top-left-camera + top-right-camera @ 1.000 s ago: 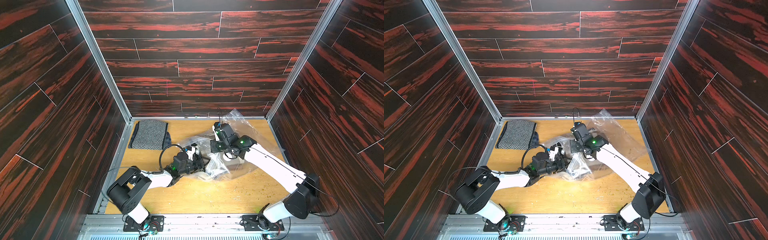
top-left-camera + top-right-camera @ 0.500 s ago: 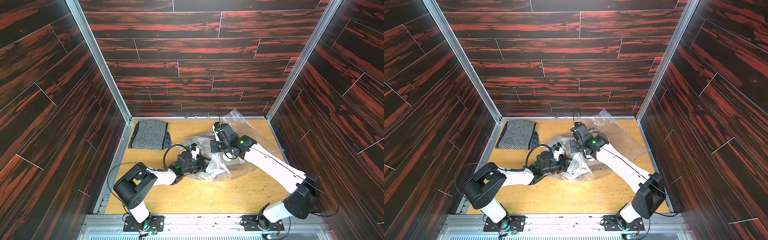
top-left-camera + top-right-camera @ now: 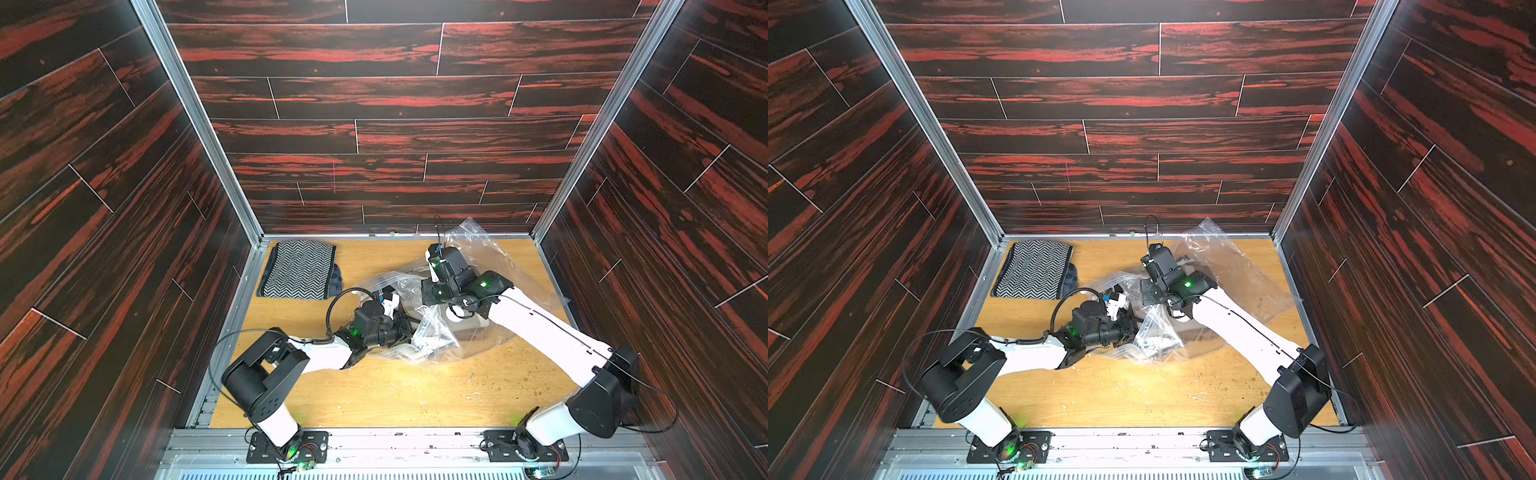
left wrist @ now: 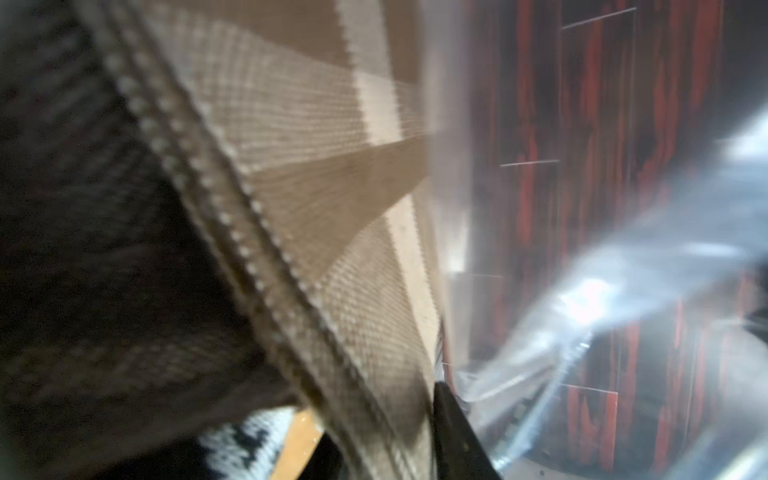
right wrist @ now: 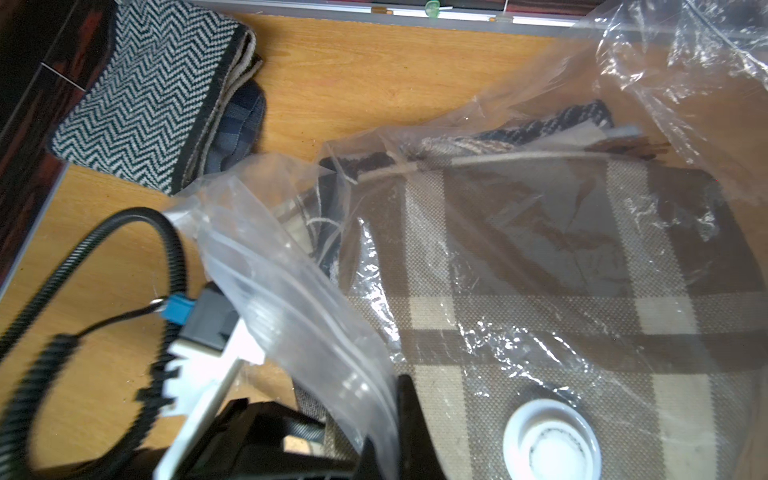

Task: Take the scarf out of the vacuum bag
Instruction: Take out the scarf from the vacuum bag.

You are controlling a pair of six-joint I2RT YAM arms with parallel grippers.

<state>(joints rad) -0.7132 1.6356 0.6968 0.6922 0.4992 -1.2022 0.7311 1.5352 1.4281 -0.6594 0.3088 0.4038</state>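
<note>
The vacuum bag point(image 3: 498, 257) lies on the table point(image 3: 374, 395), right of its middle. Inside the bag the checked scarf point(image 5: 540, 270) lies folded flat, under the valve disc point(image 5: 550, 442) on the bag's face. The bag's mouth faces left. The left gripper point(image 3: 405, 330) reaches into it from the bag's left, close against the scarf's folded edge, and the right gripper point(image 3: 428, 293) sits at the mouth's upper lip, just behind the left one. Well apart from the bag, to its left and farther back, the zigzag scarf point(image 3: 300, 270) lies folded in the table's corner, on another folded cloth point(image 5: 239, 120) whose edge sticks out on the side toward the bag.
</note>
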